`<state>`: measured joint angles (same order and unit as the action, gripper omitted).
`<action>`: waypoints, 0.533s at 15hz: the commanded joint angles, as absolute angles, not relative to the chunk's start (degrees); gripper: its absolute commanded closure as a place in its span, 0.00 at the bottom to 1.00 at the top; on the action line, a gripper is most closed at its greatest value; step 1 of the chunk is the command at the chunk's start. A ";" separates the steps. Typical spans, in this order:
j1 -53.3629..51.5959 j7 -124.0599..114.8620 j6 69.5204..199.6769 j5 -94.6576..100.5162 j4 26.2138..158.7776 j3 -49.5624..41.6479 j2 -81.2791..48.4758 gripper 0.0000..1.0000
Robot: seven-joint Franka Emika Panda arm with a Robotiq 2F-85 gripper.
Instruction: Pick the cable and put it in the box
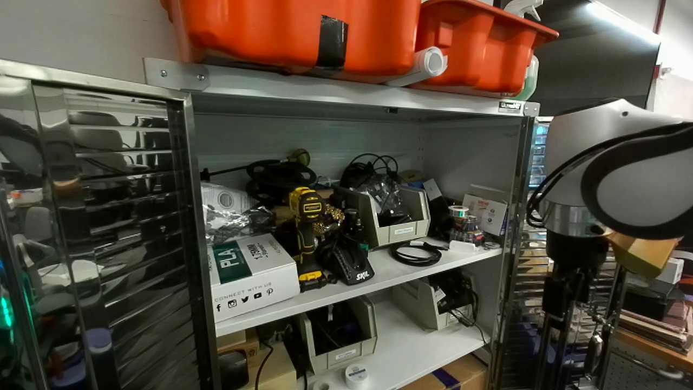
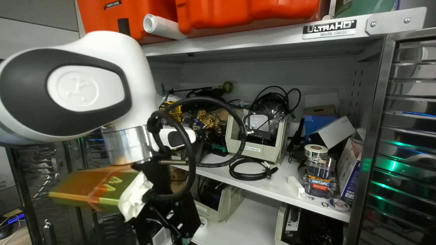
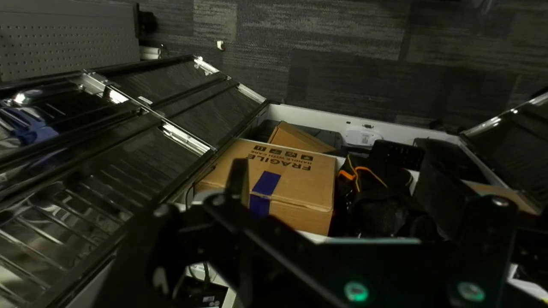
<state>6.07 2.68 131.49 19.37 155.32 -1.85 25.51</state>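
Note:
The cable, a thin black cord in a loose coil, lies on the middle shelf in both exterior views (image 1: 417,262) (image 2: 249,177), in front of a grey bin. The box, that grey bin, stands on the middle shelf in both exterior views (image 1: 482,51) (image 2: 245,15). My gripper hangs pointing down in front of the cabinet, apart from the cable. In the wrist view my gripper (image 3: 366,201) has its fingers spread wide with nothing between them. In an exterior view my gripper (image 2: 168,217) is partly cut off at the bottom edge. The cable and box are out of the wrist view.
Two orange tubs (image 1: 292,38) and a paper roll (image 1: 433,62) sit on top of the cabinet. The box, a yellow drill (image 1: 307,216), a charger (image 1: 352,260) and a battery pack (image 2: 318,185) share the shelf. Metal doors (image 1: 108,227) stand open. A cardboard box (image 3: 295,184) is lower.

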 commanded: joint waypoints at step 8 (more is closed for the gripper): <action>8.72 -11.47 139.07 17.21 136.36 -2.83 2.81 0.00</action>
<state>8.98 -8.80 138.69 18.74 142.49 -2.20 9.23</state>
